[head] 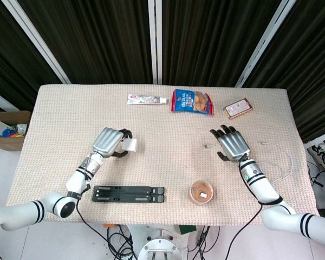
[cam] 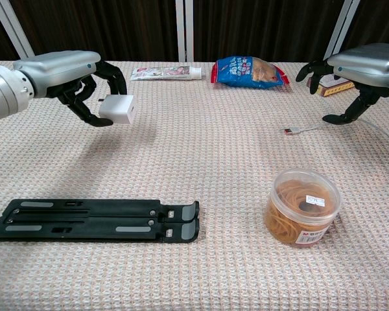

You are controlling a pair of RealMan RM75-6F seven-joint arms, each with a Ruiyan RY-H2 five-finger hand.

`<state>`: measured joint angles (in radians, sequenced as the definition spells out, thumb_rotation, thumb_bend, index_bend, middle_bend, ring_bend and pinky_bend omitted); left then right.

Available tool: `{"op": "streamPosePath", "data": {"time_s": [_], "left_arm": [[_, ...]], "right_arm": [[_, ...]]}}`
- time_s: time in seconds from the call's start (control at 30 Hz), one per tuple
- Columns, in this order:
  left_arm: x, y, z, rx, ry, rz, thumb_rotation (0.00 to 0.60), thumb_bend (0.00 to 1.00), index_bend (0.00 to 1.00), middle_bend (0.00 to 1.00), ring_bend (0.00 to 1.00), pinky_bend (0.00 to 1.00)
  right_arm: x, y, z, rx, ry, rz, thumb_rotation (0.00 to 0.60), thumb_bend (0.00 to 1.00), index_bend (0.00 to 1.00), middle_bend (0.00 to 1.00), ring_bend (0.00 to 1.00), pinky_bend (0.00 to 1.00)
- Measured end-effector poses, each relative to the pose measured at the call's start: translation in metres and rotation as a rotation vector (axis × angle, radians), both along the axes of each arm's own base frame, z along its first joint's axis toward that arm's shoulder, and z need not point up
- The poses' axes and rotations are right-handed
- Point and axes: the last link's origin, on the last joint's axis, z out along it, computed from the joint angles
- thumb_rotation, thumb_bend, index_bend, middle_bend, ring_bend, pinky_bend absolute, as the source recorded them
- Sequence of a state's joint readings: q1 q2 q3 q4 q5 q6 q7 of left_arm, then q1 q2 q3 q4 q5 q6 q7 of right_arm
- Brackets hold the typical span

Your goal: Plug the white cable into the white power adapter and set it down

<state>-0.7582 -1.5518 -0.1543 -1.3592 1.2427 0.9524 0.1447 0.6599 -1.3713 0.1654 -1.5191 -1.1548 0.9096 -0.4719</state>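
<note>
table [head: 54, 124], beige woven cloth, dark curtains behind. left hand [head: 109, 142]: raised off the cloth at left of centre, fingers curled round the white adapter [cam: 118, 109], which hangs clear of the surface in the chest view with its prongs toward the palm. right hand [head: 234, 144]: hovering at right of centre, fingers spread and bent downward, holding nothing; fingertips [cam: 334, 118] sit just above the cable. white cable [head: 279, 157]: lying on the cloth at right, looping toward the table's right edge; its usb plug [cam: 290, 131] rests flat, pointing left, just beside and below the right hand, untouched as far as the views show. adapter and plug are well apart, with bare cloth between them. other items: black folded stand [head: 129, 194], flat near the front edge, in front of the left hand; round clear tub [cam: 302, 206] of rubber bands, lid on, near the front at right of centre, in front of the plug; toothpaste tube [head: 147, 99], lying along the far edge; blue snack bag [head: 192, 101] just right of it; small pink box [head: 238, 108] further right, behind the right hand. only the usb plug lies on the cloth directly between the two hands.
</note>
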Motion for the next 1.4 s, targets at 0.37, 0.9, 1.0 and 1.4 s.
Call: {"op": "streamPosePath", "data": {"time_s": [0.37,0.9,1.0,1.4], "left_arm": [[0.000,0.000,-0.003,-0.011,0.005,0.012,0.600,0.41,0.57,0.51,0.78,0.97],[-0.004,-0.001,-0.001,-0.011,0.013,0.033,0.599,0.41,0.57,0.49,0.78,0.96],[-0.005,-0.001,-0.001,-0.009,0.013,0.035,0.599,0.41,0.57,0.49,0.78,0.96],[-0.007,0.000,0.000,-0.009,0.019,0.040,0.600,0.41,0.57,0.49,0.78,0.96]], "right_arm": [[-0.007,-0.013,-0.028,-0.009,0.108,0.047,0.600,0.36,0.39,0.34,0.14,0.28],[-0.020,-0.028,-0.061,-0.010,0.139,0.154,0.600,0.36,0.48,0.34,0.14,0.28],[-0.021,-0.030,-0.064,-0.007,0.138,0.169,0.600,0.36,0.49,0.35,0.14,0.28],[-0.025,-0.035,-0.067,-0.006,0.127,0.177,0.600,0.36,0.54,0.37,0.14,0.28]]}}
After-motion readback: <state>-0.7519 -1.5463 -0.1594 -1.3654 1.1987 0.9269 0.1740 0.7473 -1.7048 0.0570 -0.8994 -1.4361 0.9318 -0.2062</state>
